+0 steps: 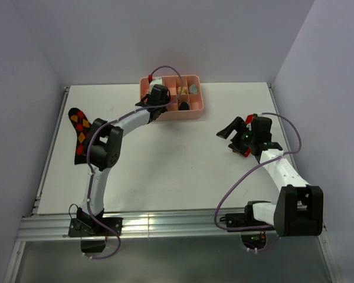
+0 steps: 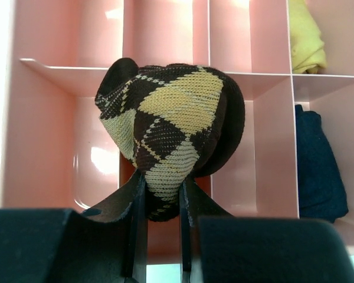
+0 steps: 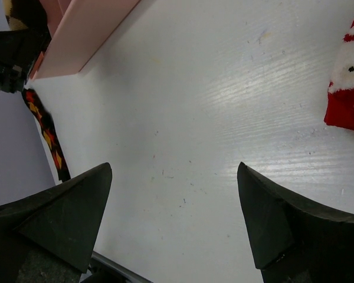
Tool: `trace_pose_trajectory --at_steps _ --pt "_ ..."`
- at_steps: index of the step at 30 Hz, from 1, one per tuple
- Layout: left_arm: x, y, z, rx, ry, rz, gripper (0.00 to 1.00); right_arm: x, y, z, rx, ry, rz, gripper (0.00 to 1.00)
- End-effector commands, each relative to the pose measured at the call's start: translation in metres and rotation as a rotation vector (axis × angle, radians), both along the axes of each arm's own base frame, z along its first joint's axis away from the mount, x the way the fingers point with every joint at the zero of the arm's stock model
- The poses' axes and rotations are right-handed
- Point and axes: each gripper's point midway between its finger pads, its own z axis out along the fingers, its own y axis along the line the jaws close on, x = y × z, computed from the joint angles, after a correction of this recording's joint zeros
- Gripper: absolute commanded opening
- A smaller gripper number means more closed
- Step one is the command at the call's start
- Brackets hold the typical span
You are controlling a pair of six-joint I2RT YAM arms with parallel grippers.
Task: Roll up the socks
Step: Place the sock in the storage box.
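Left end effector (image 2: 162,188) pinches tan sock roll (image 2: 177,112) over tray (image 2: 47,118): soft, springy, grip at bundle's lower end. Right end effector (image 3: 174,171) gaping, empty.

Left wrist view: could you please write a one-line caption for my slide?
Left gripper holds the rolled tan argyle sock over the pink tray.

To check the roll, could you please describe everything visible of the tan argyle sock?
The tan argyle sock is soft knit, dark with yellow-tan and pale diamonds, bundled into a rounded ball. The left gripper pinches its lower end between both fingers, holding it over the compartments of the pink tray. Whether it touches the tray is unclear.
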Motion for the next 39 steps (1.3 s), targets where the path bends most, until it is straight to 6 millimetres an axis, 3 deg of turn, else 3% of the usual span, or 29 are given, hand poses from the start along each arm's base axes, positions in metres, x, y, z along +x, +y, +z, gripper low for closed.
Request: trace_pose_trajectory --at_steps 1,14,18,20,29,34,39 --pt "0.006 0.011 -0.003 -0.023 0.027 0.048 0.00 0.004 -0.003 0.000 -0.003 -0.026 0.002 0.93" --pt "0.001 0.039 -0.031 0.041 0.138 0.164 0.00 0.004 -0.001 -0.001 0.010 -0.021 0.006 0.93" --pt "0.001 0.039 -0.019 0.018 0.103 0.153 0.00 0.005 -0.001 0.001 0.014 -0.026 0.009 0.93" --pt "-0.001 0.040 -0.027 0.043 0.151 0.148 0.00 0.004 0.000 0.002 0.019 -0.022 0.014 0.93" --pt "-0.027 0.040 -0.043 0.030 0.314 0.105 0.01 0.003 -0.001 0.026 0.005 -0.040 0.022 0.93" --pt "-0.048 0.047 -0.058 0.044 0.432 0.077 0.01 -0.002 0.006 0.023 0.053 -0.026 0.030 0.92" --pt "-0.054 0.057 -0.064 0.066 0.448 0.092 0.12 -0.001 0.005 0.023 0.044 -0.023 0.028 0.92"
